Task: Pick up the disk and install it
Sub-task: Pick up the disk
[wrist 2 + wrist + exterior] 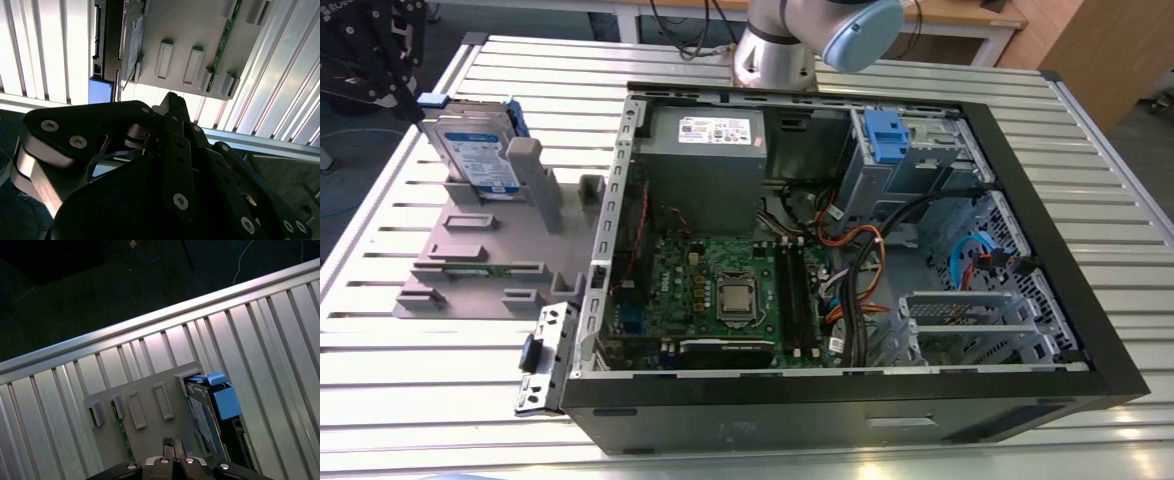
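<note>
Nearest in the exterior view lies the open computer case (854, 410) on the slatted table (400, 350), its motherboard (734, 290) bare. At the exterior view's left, just beside the case, sits the grey holder (480, 250). The disk (470, 150) stands on edge at the holder's far end, with its blue bracket (511, 118) on it. My gripper (172, 444) hangs over the holder, near the disk but apart from it, fingertips clenched together on nothing. Farthest off, my arm's base (774, 55) stands behind the case.
</note>
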`<state>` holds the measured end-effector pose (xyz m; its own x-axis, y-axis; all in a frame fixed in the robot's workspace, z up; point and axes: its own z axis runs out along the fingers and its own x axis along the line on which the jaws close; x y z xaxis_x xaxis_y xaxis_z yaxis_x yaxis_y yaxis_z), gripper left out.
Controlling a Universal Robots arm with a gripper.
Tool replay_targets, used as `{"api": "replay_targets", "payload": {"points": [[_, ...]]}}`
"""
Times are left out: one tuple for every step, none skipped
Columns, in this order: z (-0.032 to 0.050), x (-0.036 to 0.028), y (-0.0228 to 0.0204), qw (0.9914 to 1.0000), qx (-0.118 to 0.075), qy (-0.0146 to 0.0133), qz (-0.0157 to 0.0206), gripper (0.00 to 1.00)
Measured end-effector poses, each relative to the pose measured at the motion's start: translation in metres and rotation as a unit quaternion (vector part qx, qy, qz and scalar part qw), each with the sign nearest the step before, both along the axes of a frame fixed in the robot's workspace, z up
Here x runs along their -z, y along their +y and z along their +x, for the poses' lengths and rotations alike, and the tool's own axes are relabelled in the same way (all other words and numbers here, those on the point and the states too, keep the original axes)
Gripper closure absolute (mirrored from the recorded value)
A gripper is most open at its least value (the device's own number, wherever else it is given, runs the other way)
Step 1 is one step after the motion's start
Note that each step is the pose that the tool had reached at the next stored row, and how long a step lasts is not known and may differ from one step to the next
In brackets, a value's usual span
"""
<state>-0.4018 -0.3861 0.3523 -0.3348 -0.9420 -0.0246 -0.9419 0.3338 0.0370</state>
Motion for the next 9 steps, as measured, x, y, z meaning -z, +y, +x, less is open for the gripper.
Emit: {"api": "replay_targets", "payload": {"points": [[0.0000,0.0000,0.0000,1.00000,0.000,0.0000,0.0000,0.89],[0.0000,0.0000,0.0000,1.00000,-0.001,0.0000,0.0000,0.89],[0.0000,0.0000,0.0000,1.00000,-0.001,0.0000,0.0000,0.89],[0.0000,0.0000,0.0000,1.00000,-0.001,0.0000,0.0000,0.89],[0.0000,0.0000,0.0000,1.00000,-0.002,0.0000,0.0000,0.89],[0.0000,0.0000,0.0000,1.00000,-0.002,0.0000,0.0000,0.89],[0.0000,0.0000,0.0000,1.00000,-0.002,0.0000,0.0000,0.89],[0.0000,0.0001,0.0000,1.00000,-0.003,0.0000,0.0000,0.89],[0.0000,0.0000,0.0000,1.00000,-0.003,0.0000,0.0000,0.89]]}}
